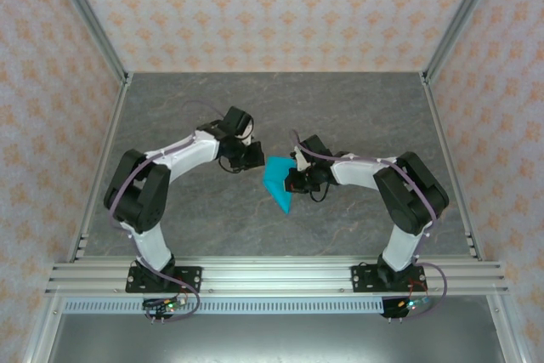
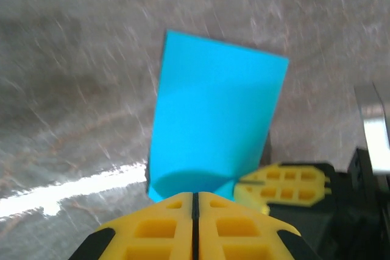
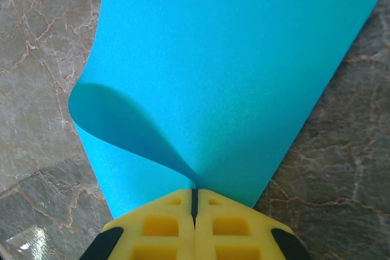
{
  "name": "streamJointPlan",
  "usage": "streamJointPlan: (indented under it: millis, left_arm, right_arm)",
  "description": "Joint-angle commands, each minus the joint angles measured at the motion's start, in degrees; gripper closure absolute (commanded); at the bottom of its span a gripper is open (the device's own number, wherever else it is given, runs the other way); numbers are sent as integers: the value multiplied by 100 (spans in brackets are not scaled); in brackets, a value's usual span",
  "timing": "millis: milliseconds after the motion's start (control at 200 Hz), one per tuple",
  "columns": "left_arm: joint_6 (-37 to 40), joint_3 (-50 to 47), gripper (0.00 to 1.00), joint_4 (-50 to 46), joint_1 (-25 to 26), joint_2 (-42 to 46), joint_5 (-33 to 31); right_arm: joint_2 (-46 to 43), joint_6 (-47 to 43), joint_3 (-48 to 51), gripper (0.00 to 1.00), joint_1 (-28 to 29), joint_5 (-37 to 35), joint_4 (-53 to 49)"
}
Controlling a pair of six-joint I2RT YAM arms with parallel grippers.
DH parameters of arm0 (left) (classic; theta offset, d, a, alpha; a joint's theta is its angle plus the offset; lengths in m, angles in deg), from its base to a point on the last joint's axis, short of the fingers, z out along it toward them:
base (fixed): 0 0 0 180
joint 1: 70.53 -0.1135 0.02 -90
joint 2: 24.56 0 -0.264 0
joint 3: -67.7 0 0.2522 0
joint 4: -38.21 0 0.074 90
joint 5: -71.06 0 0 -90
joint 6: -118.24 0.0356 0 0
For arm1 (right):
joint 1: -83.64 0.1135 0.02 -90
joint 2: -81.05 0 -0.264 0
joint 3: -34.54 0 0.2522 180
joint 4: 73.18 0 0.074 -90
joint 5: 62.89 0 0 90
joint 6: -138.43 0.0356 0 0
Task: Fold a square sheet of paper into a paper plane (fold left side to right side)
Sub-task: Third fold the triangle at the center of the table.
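The square sheet of paper [image 1: 279, 183] is bright cyan-blue and lies bent over on itself between my two grippers at the table's middle. In the right wrist view the sheet [image 3: 231, 71] curls into a loop, and only the upper layer runs into my right gripper [image 3: 194, 192], which is shut on it. In the left wrist view my left gripper [image 2: 195, 196] is shut, with the sheet [image 2: 213, 114] just beyond its tips and no paper showing between its jaws. From above, the left gripper [image 1: 255, 157] sits at the sheet's upper left edge and the right gripper [image 1: 295, 179] at its right side.
Grey marbled tabletop [image 1: 357, 108] surrounds the sheet, with patterned walls and metal frame posts [image 1: 450, 23] at the sides. An aluminium rail [image 1: 280, 274] crosses the near edge by the arm bases. My right gripper's yellow fingers [image 2: 286, 184] sit right of the left jaws.
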Motion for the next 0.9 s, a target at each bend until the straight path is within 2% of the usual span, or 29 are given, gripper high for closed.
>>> streamJointPlan:
  millis: [0,240,500,896]
  left_arm:
    - [-542,-462,91,1056,271,205,584]
    - [-768,-565,91,1181,796,-70,468]
    - [-802,-491,91,1221,891,-444,425]
    - [-569,-565,91,812,891,-601,-78]
  right_arm:
    - [316,-136,116,97,101,-347,-803]
    - [326,-161,81,97,118,-354,-815]
    - [336,-178,58,96,127,-367,-847]
    - [374,-206,44,97,136,-393,-873]
